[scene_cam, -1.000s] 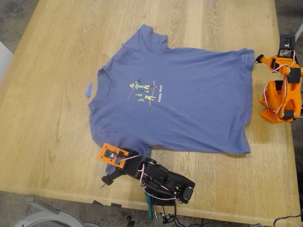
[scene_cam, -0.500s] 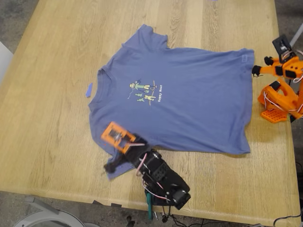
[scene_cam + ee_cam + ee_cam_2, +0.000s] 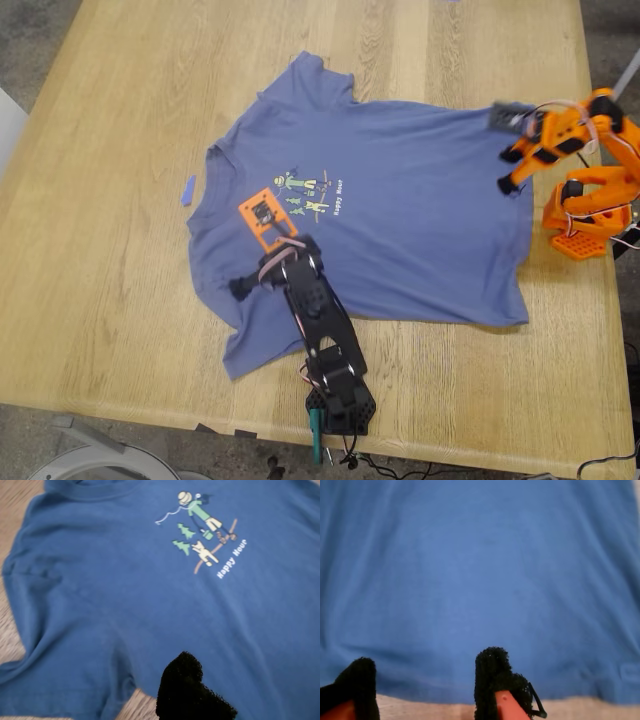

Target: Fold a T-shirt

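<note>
The T-shirt (image 3: 400,215) lies flat on the wooden table (image 3: 110,150), its chest print reading "Happy Hour" (image 3: 231,559); my first gripper (image 3: 243,285) hovers over it, spread unreadable, my second gripper (image 3: 425,680) gapes wide at its hem

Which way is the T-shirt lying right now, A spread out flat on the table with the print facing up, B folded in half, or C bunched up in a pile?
A: the T-shirt lies spread on the table, both sleeves out and the chest print facing up.

blue-purple T-shirt (image 3: 400,215), spread flat, unfolded
</note>
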Motion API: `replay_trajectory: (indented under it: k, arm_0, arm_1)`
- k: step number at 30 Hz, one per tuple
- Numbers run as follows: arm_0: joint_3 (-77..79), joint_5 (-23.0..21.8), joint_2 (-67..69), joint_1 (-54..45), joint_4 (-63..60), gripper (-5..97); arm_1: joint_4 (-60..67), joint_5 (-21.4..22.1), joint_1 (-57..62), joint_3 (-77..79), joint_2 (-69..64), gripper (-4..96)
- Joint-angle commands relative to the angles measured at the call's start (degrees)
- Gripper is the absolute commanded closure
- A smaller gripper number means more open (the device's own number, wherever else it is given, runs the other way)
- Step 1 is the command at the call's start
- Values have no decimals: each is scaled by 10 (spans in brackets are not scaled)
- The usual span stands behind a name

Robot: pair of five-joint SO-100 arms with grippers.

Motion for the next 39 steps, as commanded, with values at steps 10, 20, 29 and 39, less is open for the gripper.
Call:
replay_trajectory:
  k: [10, 20, 29, 39]
  arm_0:
    - [-25, 14, -153, -10, -218, 219]
    - [-33, 10, -319, -98, -426, 243]
    - [-104, -1, -465, -135, -543, 249]
    - [-238, 14, -609, -143, -584, 252]
  arm_1:
    - [-323, 8, -62, -84, -259, 618]
    - [-477, 15, -73, -190, -449, 620]
    - [-587, 6, -96, -214, -541, 628]
    - [-605, 9, -129, -307, -643, 650]
